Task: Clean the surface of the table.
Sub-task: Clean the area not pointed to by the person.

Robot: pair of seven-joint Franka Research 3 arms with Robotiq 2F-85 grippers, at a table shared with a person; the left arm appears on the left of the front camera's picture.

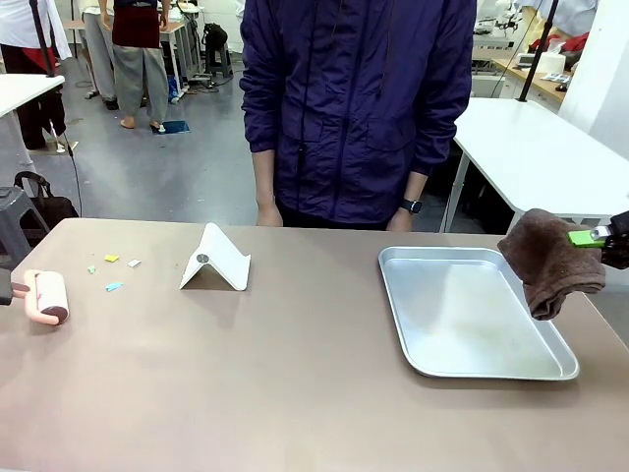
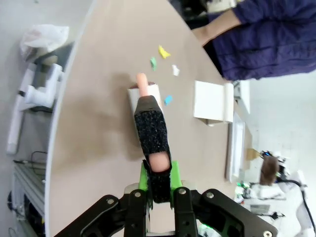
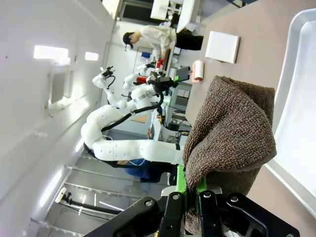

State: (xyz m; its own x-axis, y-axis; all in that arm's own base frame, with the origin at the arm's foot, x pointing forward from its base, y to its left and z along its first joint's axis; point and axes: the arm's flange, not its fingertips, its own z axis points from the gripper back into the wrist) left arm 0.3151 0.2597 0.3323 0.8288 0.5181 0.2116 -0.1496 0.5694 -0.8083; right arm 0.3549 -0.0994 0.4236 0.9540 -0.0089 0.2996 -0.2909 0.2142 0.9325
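Your left tool (image 2: 159,180) is clamped on the handle of a roller (image 2: 143,96), with a black pad on each side of the pink grip. The roller head points straight away from the tool, over the left end of the surface (image 1: 295,383). From the front you can't be sure whether the head touches the top or hangs just above it.

Just past the roller, toward the far edge, lie a few paper scraps (image 1: 111,258): yellow, white, green and blue, close together but apart from each other. Beside them, nearer the middle, a folded white card (image 1: 216,261) stands like a small tent.

Your right tool (image 3: 190,197) is closed on a brown cloth (image 1: 550,261). It pinches the cloth by one bunched end and the rest droops in a thick fold. The cloth hangs at the right end of the surface, over the right rim of a shallow metal tray (image 1: 462,315) near its far corner. The tray lies flat on the right half of the brownish top, well apart from the card.

A person (image 1: 359,108) in a dark blue jacket stands at the far side, facing you, with both hands down by the far edge.
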